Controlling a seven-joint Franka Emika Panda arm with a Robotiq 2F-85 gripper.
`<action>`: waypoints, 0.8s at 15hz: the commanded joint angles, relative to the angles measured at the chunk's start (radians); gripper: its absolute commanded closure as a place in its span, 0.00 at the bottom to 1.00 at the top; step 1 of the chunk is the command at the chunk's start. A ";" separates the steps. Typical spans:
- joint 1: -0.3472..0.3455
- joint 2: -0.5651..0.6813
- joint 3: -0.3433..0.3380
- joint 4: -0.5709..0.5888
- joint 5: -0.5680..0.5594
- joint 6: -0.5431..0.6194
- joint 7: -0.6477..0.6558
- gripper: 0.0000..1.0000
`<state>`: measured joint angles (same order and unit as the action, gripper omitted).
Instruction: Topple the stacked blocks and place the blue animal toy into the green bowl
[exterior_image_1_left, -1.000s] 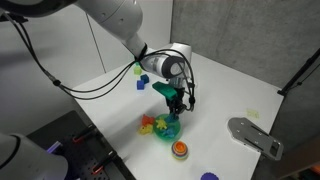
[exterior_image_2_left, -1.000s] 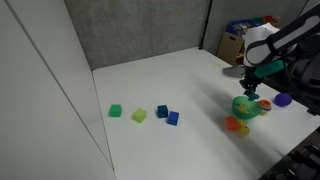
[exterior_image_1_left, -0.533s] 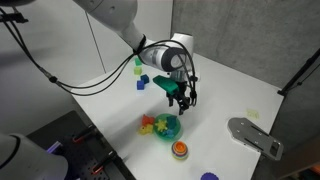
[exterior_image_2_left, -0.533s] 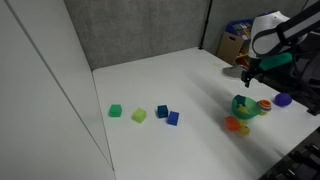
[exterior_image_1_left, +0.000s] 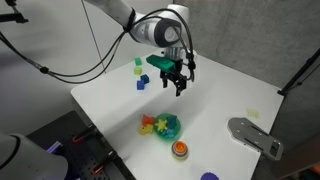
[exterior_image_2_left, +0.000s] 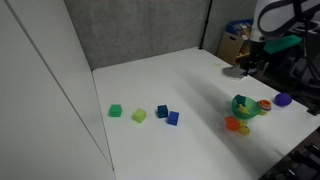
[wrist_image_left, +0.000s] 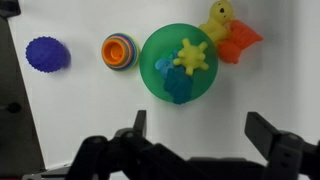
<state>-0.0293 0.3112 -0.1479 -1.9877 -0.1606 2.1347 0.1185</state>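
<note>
Blue toy (wrist_image_left: 178, 90) in bowl (wrist_image_left: 155, 50), jaws higher

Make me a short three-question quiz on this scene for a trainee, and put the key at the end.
1. True or false: the gripper is shut on a toy.
2. Which of these lies in the green bowl? A) the blue animal toy and a yellow toy; B) two cubes; C) nothing.
3. Fill in: in the wrist view, the striped orange object lies between the bowl and a ____ thing.

Key
1. False: the jaws stand apart with nothing between them.
2. A.
3. Purple: the purple object.
</note>
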 joint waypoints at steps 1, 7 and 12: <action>-0.024 -0.095 0.054 -0.005 0.074 -0.097 -0.122 0.00; -0.004 -0.232 0.081 -0.042 0.096 -0.193 -0.138 0.00; -0.005 -0.245 0.094 -0.039 0.092 -0.188 -0.140 0.00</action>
<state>-0.0285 0.0645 -0.0593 -2.0289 -0.0685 1.9485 -0.0215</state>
